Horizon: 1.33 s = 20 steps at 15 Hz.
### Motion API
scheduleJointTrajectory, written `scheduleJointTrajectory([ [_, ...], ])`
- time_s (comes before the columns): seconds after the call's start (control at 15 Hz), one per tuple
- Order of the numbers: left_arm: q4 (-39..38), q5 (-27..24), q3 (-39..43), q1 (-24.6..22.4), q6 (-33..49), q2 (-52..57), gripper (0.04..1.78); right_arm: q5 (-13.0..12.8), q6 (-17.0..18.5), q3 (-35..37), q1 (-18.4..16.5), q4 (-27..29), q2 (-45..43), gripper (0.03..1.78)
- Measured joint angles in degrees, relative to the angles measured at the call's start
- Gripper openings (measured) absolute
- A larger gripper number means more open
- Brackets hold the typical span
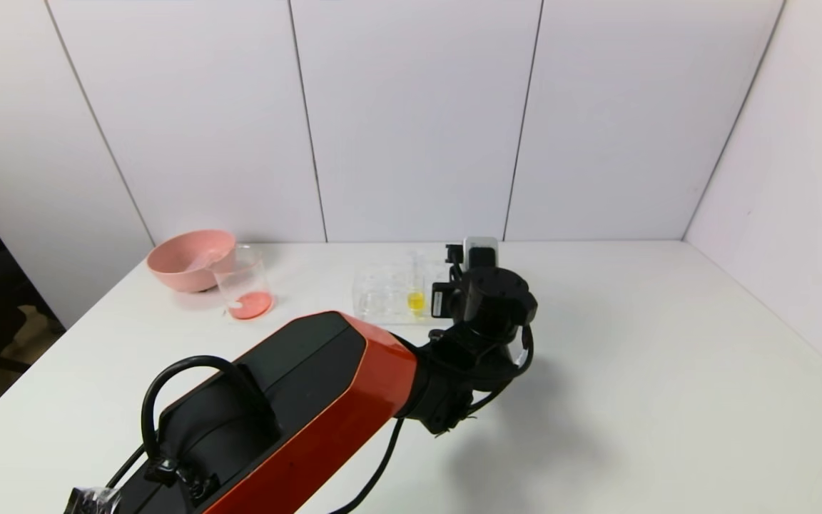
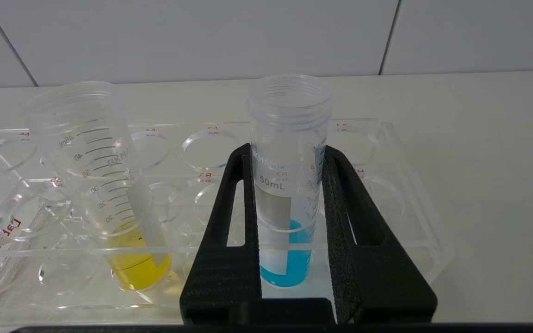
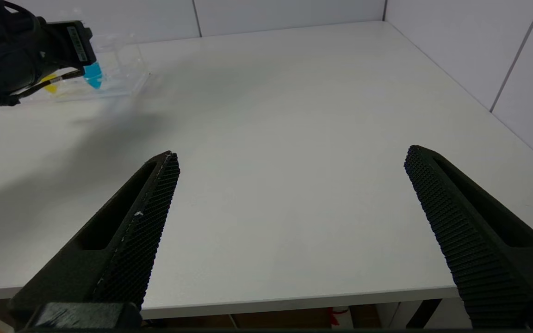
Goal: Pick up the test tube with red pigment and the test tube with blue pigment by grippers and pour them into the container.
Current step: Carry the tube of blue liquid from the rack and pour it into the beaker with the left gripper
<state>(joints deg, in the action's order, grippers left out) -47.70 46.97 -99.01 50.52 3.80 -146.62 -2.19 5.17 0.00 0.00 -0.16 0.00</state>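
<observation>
The test tube with blue pigment (image 2: 289, 194) stands upright in a clear tube rack (image 2: 414, 240). My left gripper (image 2: 287, 150) is shut on it, one black finger pressed to each side. In the head view my left wrist (image 1: 486, 300) hides this tube, which also shows in the right wrist view (image 3: 93, 76). The container (image 1: 243, 282) is a clear beaker at the back left with orange-red liquid in its bottom. The test tube with red pigment is out of view. My right gripper (image 3: 292, 155) is open and empty above the table's front edge.
A tube with yellow liquid (image 2: 109, 185) leans in the rack beside the blue one and shows in the head view (image 1: 416, 285). A pink bowl (image 1: 190, 258) sits behind the beaker. White walls close the back and right.
</observation>
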Motion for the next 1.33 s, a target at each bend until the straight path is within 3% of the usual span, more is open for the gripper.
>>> scheduleJointTrajectory([
  [1.33, -0.5, -0.1, 0.0, 0.7, -4.1, 6.6, 0.43, 0.0, 0.0, 0.0, 0.0, 0.0, 0.0, 1.77],
])
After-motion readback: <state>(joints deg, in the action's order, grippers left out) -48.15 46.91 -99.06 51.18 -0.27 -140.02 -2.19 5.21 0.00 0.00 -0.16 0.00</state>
